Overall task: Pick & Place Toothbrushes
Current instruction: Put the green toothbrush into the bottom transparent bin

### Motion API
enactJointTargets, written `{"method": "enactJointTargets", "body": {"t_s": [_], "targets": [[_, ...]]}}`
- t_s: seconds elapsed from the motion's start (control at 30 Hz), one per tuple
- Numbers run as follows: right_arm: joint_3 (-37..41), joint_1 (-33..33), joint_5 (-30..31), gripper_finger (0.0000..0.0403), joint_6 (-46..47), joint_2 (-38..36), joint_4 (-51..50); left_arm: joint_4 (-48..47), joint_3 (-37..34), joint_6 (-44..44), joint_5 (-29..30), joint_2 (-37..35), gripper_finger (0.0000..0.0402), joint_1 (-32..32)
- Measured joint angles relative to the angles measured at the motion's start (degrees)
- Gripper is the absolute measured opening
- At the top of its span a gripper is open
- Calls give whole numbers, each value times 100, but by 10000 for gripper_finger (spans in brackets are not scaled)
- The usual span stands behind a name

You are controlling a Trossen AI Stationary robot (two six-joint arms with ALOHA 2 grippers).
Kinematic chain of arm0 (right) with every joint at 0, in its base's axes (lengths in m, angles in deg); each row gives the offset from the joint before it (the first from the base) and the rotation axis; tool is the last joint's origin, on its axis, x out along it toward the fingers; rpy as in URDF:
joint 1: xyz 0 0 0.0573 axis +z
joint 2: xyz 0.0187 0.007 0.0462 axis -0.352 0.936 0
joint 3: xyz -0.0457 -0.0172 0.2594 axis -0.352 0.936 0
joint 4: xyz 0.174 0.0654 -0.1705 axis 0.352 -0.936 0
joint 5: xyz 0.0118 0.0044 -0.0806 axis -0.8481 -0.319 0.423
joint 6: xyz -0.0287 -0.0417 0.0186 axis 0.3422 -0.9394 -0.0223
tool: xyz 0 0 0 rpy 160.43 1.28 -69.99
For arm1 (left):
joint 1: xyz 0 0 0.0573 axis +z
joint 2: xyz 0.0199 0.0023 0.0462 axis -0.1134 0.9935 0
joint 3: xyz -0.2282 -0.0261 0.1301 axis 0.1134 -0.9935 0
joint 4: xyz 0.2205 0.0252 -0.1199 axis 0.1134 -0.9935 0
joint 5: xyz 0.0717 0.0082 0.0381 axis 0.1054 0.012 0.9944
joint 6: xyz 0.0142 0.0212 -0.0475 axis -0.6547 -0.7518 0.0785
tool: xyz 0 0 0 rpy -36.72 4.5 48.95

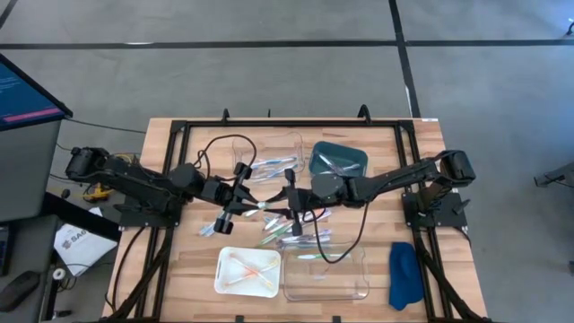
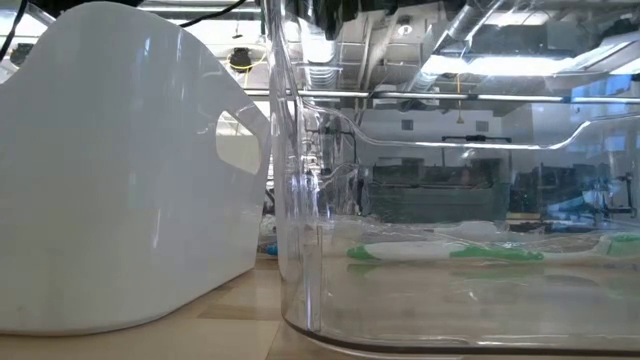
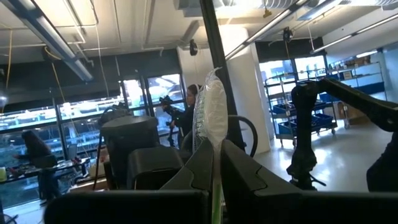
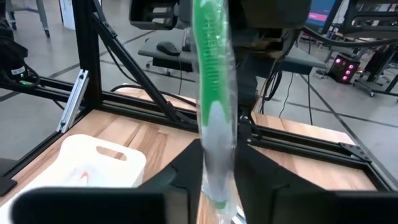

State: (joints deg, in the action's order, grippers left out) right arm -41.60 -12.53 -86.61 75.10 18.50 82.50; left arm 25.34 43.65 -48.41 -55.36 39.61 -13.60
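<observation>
Both arms meet over the middle of the wooden worktop (image 1: 179, 269), their grippers close together above a loose scatter of toothbrushes (image 1: 289, 231).

The left gripper (image 1: 240, 190) reaches in from the left. Its wrist view shows the two dark fingers (image 3: 200, 163) pressed together on a wrapped toothbrush (image 3: 210, 115) that stands up between them, its clear wrapper pale against the room behind.

The right gripper (image 1: 291, 199) comes in from the right. In its own view the fingers (image 4: 186, 163) sit narrow on either side of a green-and-white toothbrush (image 4: 212, 93) in a clear sleeve; they appear to touch it, though real clamping is hard to confirm. From above, the two grippers seem to hold opposite ends of one brush (image 1: 265, 205), but that is too small to be sure.

A white tray (image 1: 247, 272) with orange-pink toothbrushes (image 1: 244, 265) lies at the near edge, touching a clear tray (image 1: 328, 274) on its right, which holds a green-and-white brush (image 2: 445, 252). A teal tray (image 1: 339, 160) and another clear tray (image 1: 269, 157) sit at the far side. A blue cloth (image 1: 404, 274) lies near the right corner.
</observation>
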Motion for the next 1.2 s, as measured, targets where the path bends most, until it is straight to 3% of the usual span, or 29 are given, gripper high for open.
{"method": "enactJointTargets", "body": {"t_s": [0.23, 0.47, 0.7, 1.2], "targets": [[0, 5, -22, 43, -20, 0, -74, -15, 0, 81, 12, 0, 13, 0], [0, 7, -17, 58, -13, 0, -86, -56, 0, 97, 11, 0, 36, 0], [0, 1, -2, 42, 7, 0, -86, -239, 2, 94, 157, -19, 66, 0], [0, 6, -31, 46, 113, 0, 67, -761, 2, 98, 663, -20, 135, -2]]}}
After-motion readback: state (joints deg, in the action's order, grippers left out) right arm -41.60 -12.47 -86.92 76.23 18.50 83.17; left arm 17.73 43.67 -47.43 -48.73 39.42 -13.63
